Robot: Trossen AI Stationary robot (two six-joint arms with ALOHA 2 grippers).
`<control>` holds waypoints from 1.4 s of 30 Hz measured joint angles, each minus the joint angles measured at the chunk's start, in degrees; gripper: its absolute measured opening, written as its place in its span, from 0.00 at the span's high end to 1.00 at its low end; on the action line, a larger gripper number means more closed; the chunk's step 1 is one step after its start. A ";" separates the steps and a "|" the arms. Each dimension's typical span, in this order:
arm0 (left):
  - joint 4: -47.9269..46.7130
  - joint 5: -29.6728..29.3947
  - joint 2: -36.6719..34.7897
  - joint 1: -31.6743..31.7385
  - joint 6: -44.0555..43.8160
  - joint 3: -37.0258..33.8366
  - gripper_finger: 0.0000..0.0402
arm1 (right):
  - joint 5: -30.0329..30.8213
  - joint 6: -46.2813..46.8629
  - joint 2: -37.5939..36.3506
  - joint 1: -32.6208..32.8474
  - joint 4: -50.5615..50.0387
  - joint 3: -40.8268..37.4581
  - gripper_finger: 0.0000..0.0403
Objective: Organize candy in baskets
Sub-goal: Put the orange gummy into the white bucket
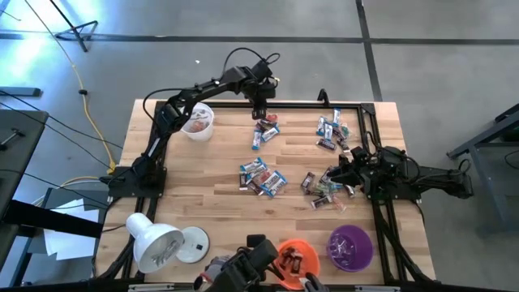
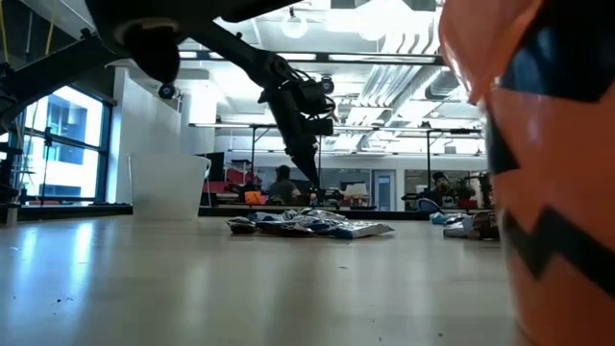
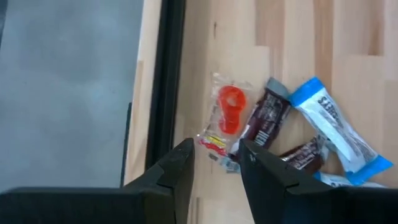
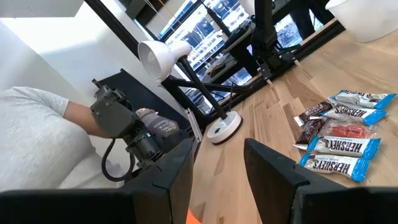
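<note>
1. While the orange basket [image 2: 548, 173] fills the near side of my low view, it hides much of the table behind it, and from above only part of it [image 1: 297, 253] shows at the near edge.
2. From overhead I cannot read any wrapper; the candy [image 1: 263, 177] lies in loose clusters across the wooden table [image 1: 203, 195].
3. My left wrist camera is clearer: a clear packet with a red ring candy [image 3: 229, 112], a dark brown bar [image 3: 264, 121] and a blue-and-white bar [image 3: 336, 130] lie close together near the table's far edge.
4. The left gripper [image 3: 214, 158] hangs just above that cluster [image 1: 266, 130], fingers parted with nothing between them; the red ring packet lies just ahead of the fingertips.
5. The right gripper [image 4: 217, 155] is raised at the right side by another pile [image 1: 328, 188], fingers apart and holding nothing.
6. The white basket [image 1: 198, 120] stands at the far left, the purple basket [image 1: 350, 247] at the near right beside the orange one.
</note>
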 joint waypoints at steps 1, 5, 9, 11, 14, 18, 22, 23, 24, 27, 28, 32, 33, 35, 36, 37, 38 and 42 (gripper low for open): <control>0.14 0.00 0.00 0.02 0.06 0.00 0.69 | 0.00 0.00 0.00 -0.01 0.01 0.00 0.66; 0.07 -0.02 0.00 0.00 1.60 0.00 0.65 | 0.00 -0.01 0.00 -0.01 0.00 0.00 0.66; 1.08 0.04 0.85 -0.22 1.50 0.11 0.62 | 0.00 -0.01 0.00 0.00 0.00 -0.02 0.66; 0.86 -0.29 2.20 -0.22 0.90 0.09 0.62 | 0.00 -0.01 0.00 -0.01 0.02 0.00 0.66; 0.28 -0.83 3.91 -0.37 0.86 -0.02 0.62 | 0.00 0.01 0.00 0.01 0.02 0.00 0.66; 0.49 -1.97 4.88 -0.26 1.61 0.00 0.62 | 0.00 -0.01 0.00 -0.01 0.02 0.00 0.66; 0.74 -1.16 5.99 0.15 1.72 -0.02 0.62 | 0.00 0.00 0.00 0.00 0.01 0.00 0.66; 1.50 -0.80 6.15 0.18 2.11 0.00 0.62 | 0.00 0.00 0.00 0.00 0.01 0.00 0.66; 1.34 -0.62 6.19 0.38 2.55 0.00 0.62 | 0.00 -0.01 0.00 -0.01 0.00 0.00 0.66; 4.63 -0.41 6.78 0.45 2.69 0.06 0.62 | 0.00 -0.01 0.00 0.00 0.00 0.00 0.66; 5.38 -0.36 7.04 0.46 2.69 0.07 0.62 | 0.00 -0.01 0.00 0.01 0.02 0.00 0.66; 5.58 1.67 7.08 0.72 2.89 0.02 0.62 | 0.00 -0.01 0.00 -0.01 0.00 -0.02 0.66; 5.41 1.94 7.08 0.72 2.22 0.02 0.62 | 0.00 -0.01 0.00 0.01 0.00 0.00 0.66; 4.43 2.94 7.10 0.72 0.84 0.02 0.62 | 0.00 -0.01 0.00 0.00 0.00 -0.01 0.66; 3.94 3.79 7.10 0.72 0.49 0.02 0.62 | 0.00 0.01 0.00 0.01 0.02 -0.02 0.66; 3.40 4.44 7.10 0.72 0.32 0.02 0.62 | 0.00 -0.01 0.00 0.00 0.01 0.00 0.66; 2.58 4.85 7.10 0.72 0.27 0.02 0.62 | 0.00 0.01 0.00 0.01 0.00 -0.01 0.66; 2.33 5.38 7.08 0.72 1.28 -2.28 0.62 | 0.00 0.00 0.00 0.01 0.02 0.00 0.66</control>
